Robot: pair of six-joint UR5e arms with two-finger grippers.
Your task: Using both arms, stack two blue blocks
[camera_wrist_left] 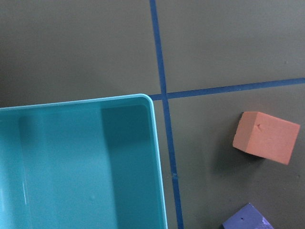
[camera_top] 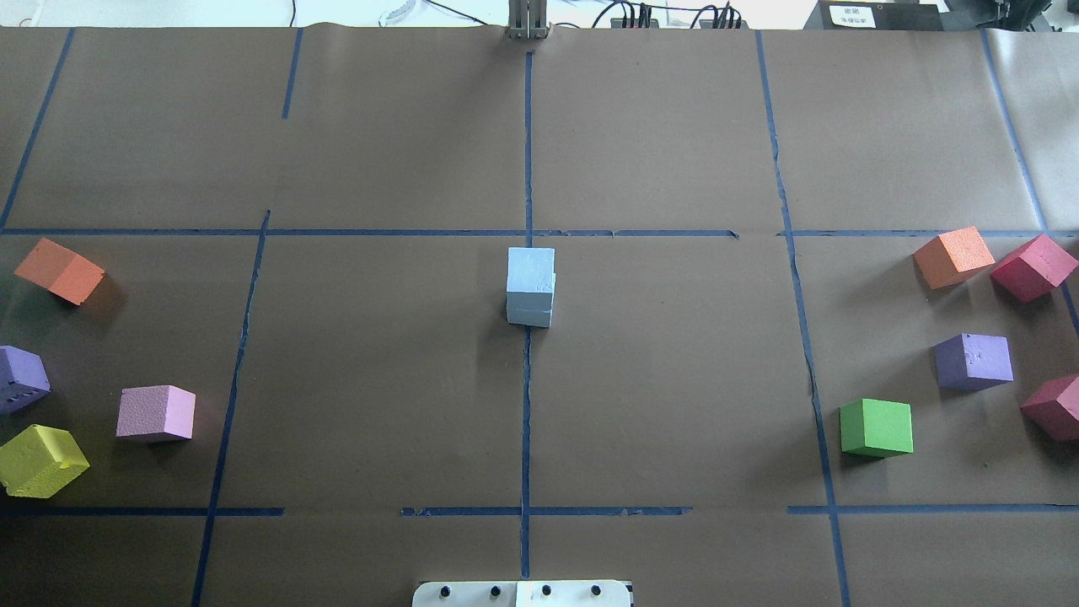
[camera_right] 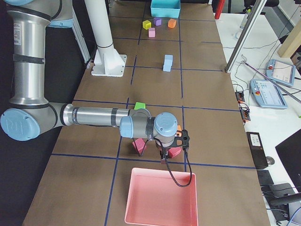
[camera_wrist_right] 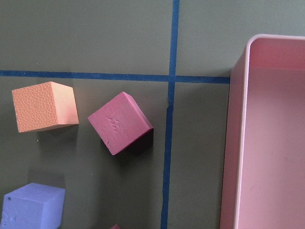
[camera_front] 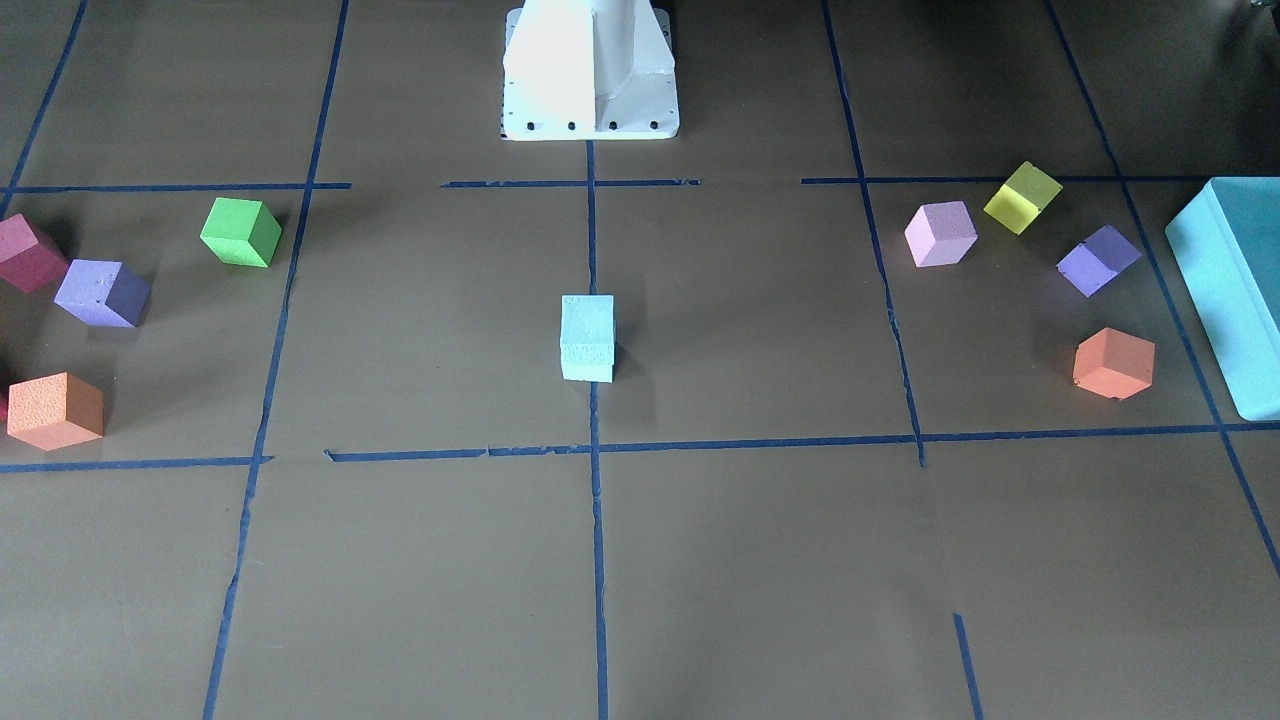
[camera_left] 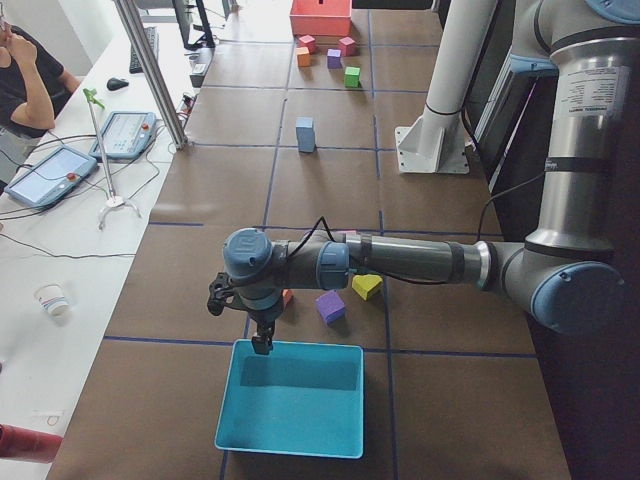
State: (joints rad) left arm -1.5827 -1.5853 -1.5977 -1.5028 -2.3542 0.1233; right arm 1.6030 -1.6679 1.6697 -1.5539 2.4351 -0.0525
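The two blue blocks stand stacked at the table's middle on the centre tape line, the upper one (camera_front: 587, 318) (camera_top: 531, 268) on the lower one (camera_front: 587, 368) (camera_top: 528, 317). The stack also shows in the side views (camera_left: 305, 134) (camera_right: 167, 62). No gripper touches it. My left gripper (camera_left: 262, 343) hangs far from it, over the rim of the teal box (camera_left: 290, 400). My right gripper (camera_right: 164, 159) hangs at the other table end, over the edge of a pink tray (camera_right: 160, 197). Both show only in side views, so I cannot tell whether they are open or shut.
Coloured cubes lie at both table ends: orange (camera_top: 61, 270), purple (camera_top: 18, 378), pink (camera_top: 157, 413) and yellow (camera_top: 40, 459) on the left; orange (camera_top: 954, 256), red (camera_top: 1033, 266), purple (camera_top: 974, 361) and green (camera_top: 877, 427) on the right. The white pedestal (camera_front: 590, 70) stands behind the stack.
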